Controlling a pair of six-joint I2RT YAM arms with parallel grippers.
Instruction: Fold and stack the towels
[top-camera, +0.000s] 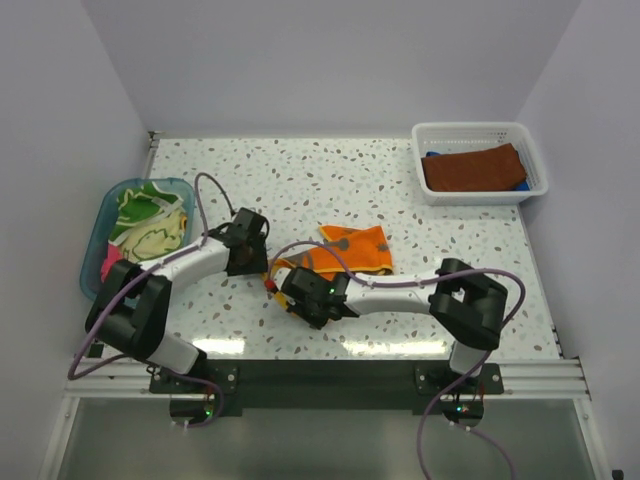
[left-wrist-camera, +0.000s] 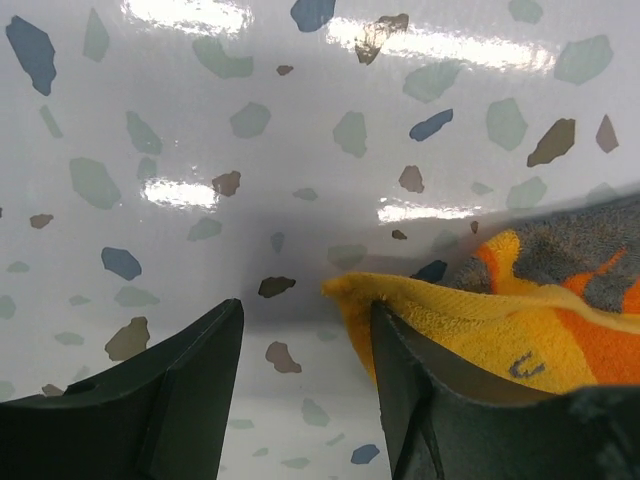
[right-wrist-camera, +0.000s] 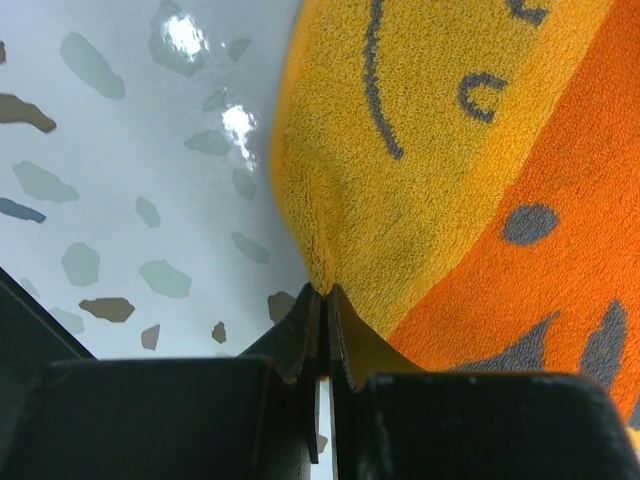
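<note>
The right gripper (right-wrist-camera: 322, 300) pinched the orange towel (right-wrist-camera: 440, 170) at its yellow edge (the pinched bit hidden). The left gripper (left-wrist-camera: 305, 315) stood parted beside its corner on the table (top-camera: 300, 180).

— Where is there room to pass?
— The far half of the table (top-camera: 300, 170): open top from the tub (top-camera: 100, 222) at the left edge across to the basket (top-camera: 478, 133) in the far right corner.
— And the middle?
— Crowded. The orange towel (top-camera: 352, 248) lies there. The left gripper (left-wrist-camera: 305, 305) stands at its left corner, jaws parted, and the right gripper (right-wrist-camera: 322, 295) is pinched on its near-left edge.
— The near side?
— Both arms reach across it. There is bare top to the right of the towel, beyond the right arm's elbow.
</note>
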